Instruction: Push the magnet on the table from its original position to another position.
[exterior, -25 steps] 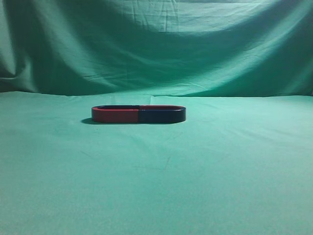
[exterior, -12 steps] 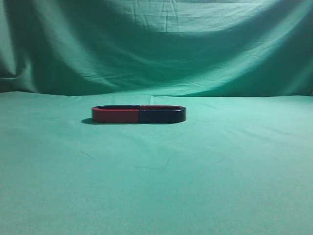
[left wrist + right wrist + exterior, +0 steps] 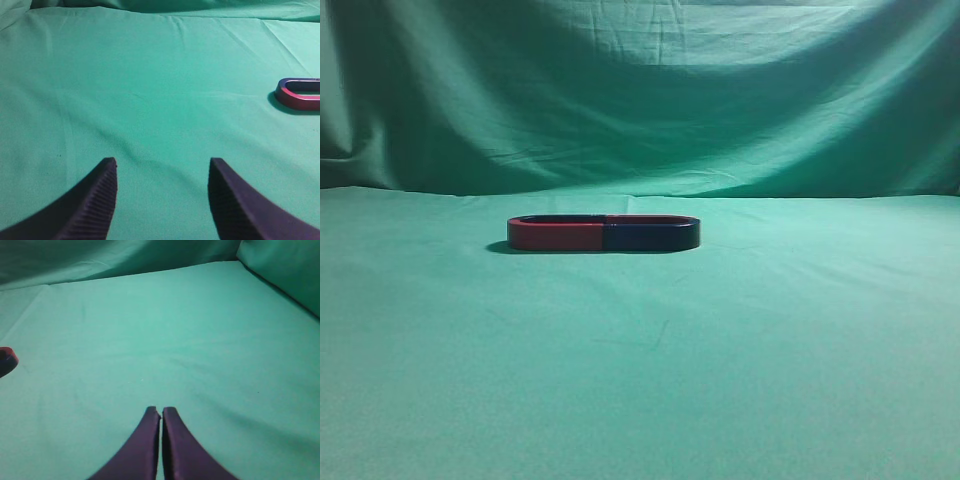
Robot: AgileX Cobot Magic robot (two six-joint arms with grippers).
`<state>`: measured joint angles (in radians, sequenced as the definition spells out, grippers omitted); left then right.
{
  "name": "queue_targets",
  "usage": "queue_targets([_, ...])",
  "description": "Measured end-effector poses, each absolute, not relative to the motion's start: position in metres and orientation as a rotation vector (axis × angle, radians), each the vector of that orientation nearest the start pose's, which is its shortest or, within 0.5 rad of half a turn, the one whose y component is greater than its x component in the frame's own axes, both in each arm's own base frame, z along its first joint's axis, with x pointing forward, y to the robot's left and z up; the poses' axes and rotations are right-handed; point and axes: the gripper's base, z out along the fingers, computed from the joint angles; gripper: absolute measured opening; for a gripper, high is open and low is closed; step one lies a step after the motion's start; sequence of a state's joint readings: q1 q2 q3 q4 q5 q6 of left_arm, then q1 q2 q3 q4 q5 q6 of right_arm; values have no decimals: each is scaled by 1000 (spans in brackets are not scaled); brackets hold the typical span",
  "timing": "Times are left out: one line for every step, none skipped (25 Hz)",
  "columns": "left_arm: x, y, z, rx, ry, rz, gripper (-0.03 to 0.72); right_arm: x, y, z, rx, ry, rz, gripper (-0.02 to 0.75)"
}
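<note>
The magnet lies flat on the desk, about midway across and toward the back. Its near side is dark blue-black. It touches a red magnet on its left, end to end, so the two make one long oval. Green cloth is open in front of them, behind them and on both sides. The back edge of the desk, where the cloth backdrop rises, is not far behind the oval.

The left end effector has its two dark fingers spread wide, holding nothing. In its view the red magnet's curved end shows at the right edge, well apart from the fingers. The right end effector has its fingers pressed together, holding nothing, over bare cloth. One magnet end peeks in at the left edge of its view.
</note>
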<state>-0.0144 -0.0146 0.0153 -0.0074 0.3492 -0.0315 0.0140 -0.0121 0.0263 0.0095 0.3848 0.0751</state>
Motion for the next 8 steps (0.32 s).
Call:
queue_targets([53, -1, 177, -20, 1833, -39, 372, 52, 1, 170, 63, 1882, 70, 0])
queue_targets([53, -1, 177, -20, 1833, -39, 372, 52, 1, 170, 63, 1882, 70, 0])
queue_targets([53, -1, 177, -20, 1833, -39, 372, 52, 1, 170, 63, 1882, 70, 0])
queue_targets([53, -1, 177, -20, 1833, -39, 372, 52, 1, 170, 63, 1882, 70, 0])
queue_targets([53, -1, 177, -20, 1833, -39, 372, 52, 1, 170, 63, 1882, 70, 0])
queue_targets([53, -1, 177, -20, 1833, -39, 372, 52, 1, 170, 63, 1882, 70, 0])
queue_targets([53, -1, 177, -20, 1833, -39, 372, 52, 1, 170, 63, 1882, 70, 0])
queue_targets([53, -1, 177, -20, 1833, -39, 372, 52, 1, 170, 63, 1882, 70, 0])
